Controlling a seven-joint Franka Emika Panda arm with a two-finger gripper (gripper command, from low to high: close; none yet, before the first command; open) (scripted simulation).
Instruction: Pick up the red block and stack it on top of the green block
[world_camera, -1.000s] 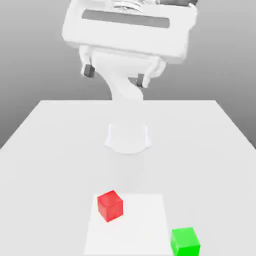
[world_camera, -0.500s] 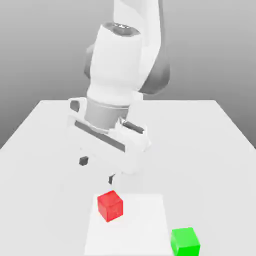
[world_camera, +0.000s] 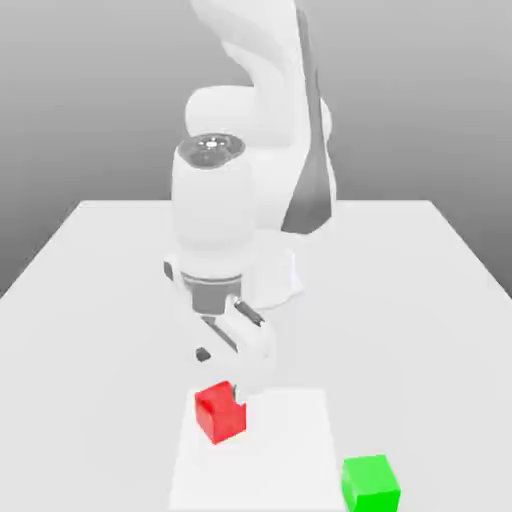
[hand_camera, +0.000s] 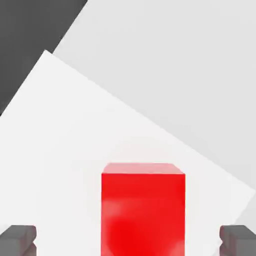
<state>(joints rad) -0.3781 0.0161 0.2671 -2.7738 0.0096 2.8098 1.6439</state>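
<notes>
Since the pick isn't made yet, ext. view has the pincer (world_camera: 222, 372) low over the red block (world_camera: 220, 412), wrist pointing down, prob. lining up for a straddle. Red block sits on a paler square patch (world_camera: 270, 450) of the bench (world_camera: 100, 300); green block (world_camera: 371, 484) rests apart, toward the ext. view's right and nearer the camera, free as stack target. Count: 1 red, 1 green, 1 arm.

Hand view: red block (hand_camera: 143, 210) centred between two dark fingertips (hand_camera: 19, 239), gaps both sides, so jaws wide open, holding nothing. Looks like lowering further comes next. Count: 1 block, 2 fingertips.
</notes>
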